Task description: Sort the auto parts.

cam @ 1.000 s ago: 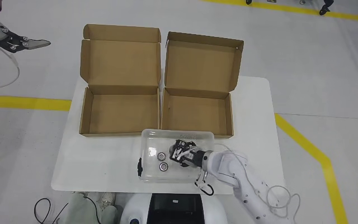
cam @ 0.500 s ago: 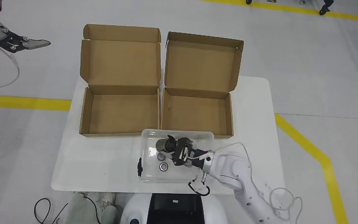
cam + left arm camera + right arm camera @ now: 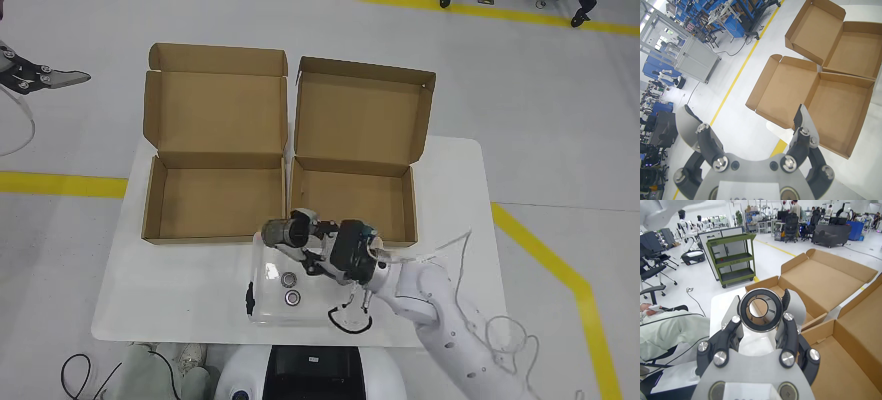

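One steel ring (image 3: 761, 327) with a dark face is clamped by its outer wall between the fingers of the right tool (image 3: 761, 306). In the top view it hangs above the far rim of the clear tray (image 3: 268, 312), just short of the front walls of two open cardboard boxes and close to the seam between them. Step in hand, as judged: carrying the ring to a box. Done well, the ring travels high enough to clear the front wall, comes down close to the cardboard floor before the fingers part, and goes to the box meant for its kind; which box that is cannot be told. Containers: the left box (image 3: 215, 205) and the right box (image 3: 350, 208) stand side by side on the white counter (image 3: 450, 200), lids folded back, both showing bare cardboard floors. The tray holds a small bearing (image 3: 288, 279) and a second bearing (image 3: 293, 297); a dark piece (image 3: 249, 297) sits at its left wall, inside or outside uncertain. The left tool (image 3: 743, 117) is spread wide, nothing between its fingers, out beyond the counter's corner.
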